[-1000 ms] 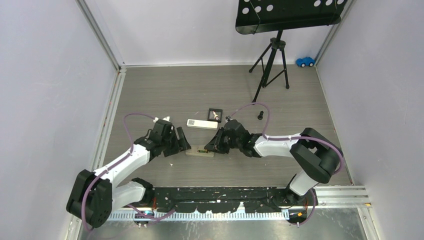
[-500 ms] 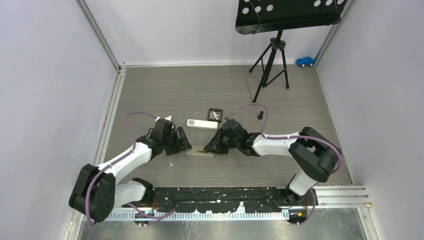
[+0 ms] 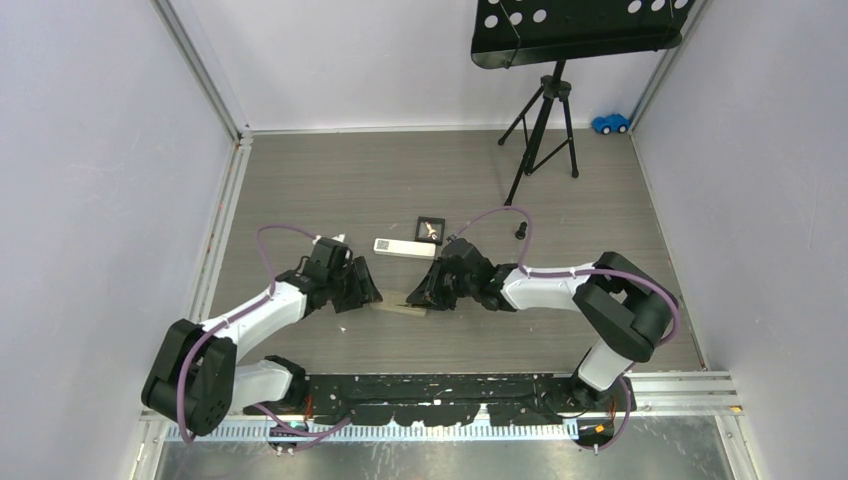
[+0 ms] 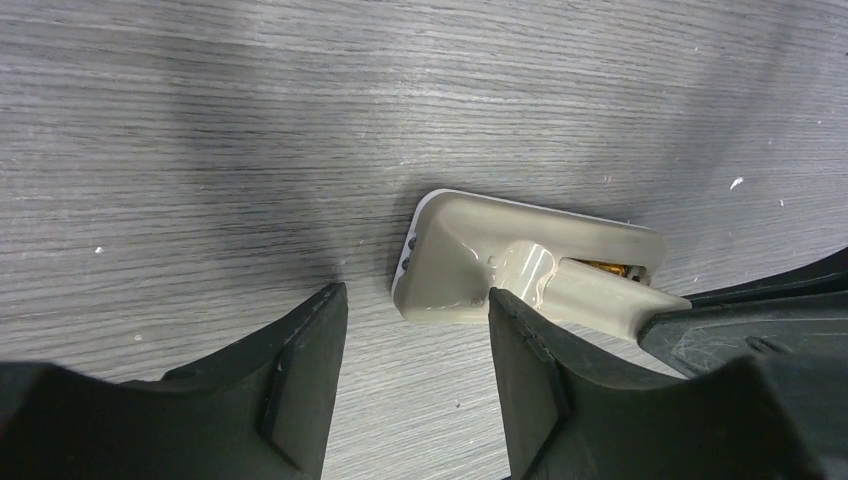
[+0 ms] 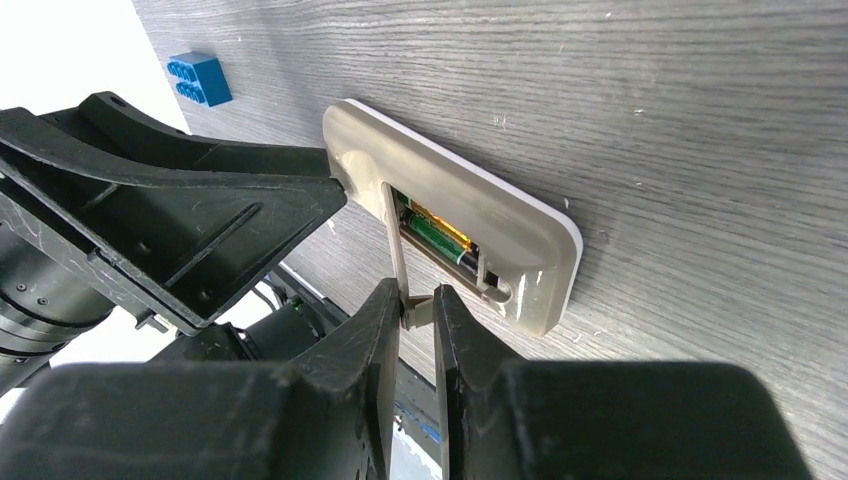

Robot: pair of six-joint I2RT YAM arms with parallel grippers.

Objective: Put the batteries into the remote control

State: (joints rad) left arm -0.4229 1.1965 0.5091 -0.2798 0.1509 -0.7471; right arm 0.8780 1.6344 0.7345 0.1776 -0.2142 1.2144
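The left claw [image 4: 417,293] hangs low over the grey wood-grain counter [image 4: 200,120] with its 2 fingers [image 4: 300,370] apart and nothing between them; their tips sit at the near end of the remote control [image 4: 470,260]. One tip is just beside its corner, though I cannot tell whether it touches. The remote control lies flat, dull grey-beige back up and white front down, midway between the 2 arms and pointing from one claw to the other. Across from it the right claw [image 5: 418,300] is clamped together on the free edge of the battery cover [image 5: 396,250], a thin beige flap that stands up from the open compartment. Inside that compartment lie 2 slim cells side by side, an orange battery [image 5: 441,222] and a green-and-black battery [image 5: 432,240]. Past the left claw, seen from the right wrist, a small blue block [image 5: 200,78] rests on the counter. Farther back lies a white remote [image 3: 397,247] about as long. Just beyond it is a small black tray [image 3: 431,230] whose contents are too small to make out. A stubby black peg [image 3: 520,232] is off to the right. At the far end stand a black music stand [image 3: 570,30] on a tripod and, near the right wall, a blue toy car [image 3: 610,123].
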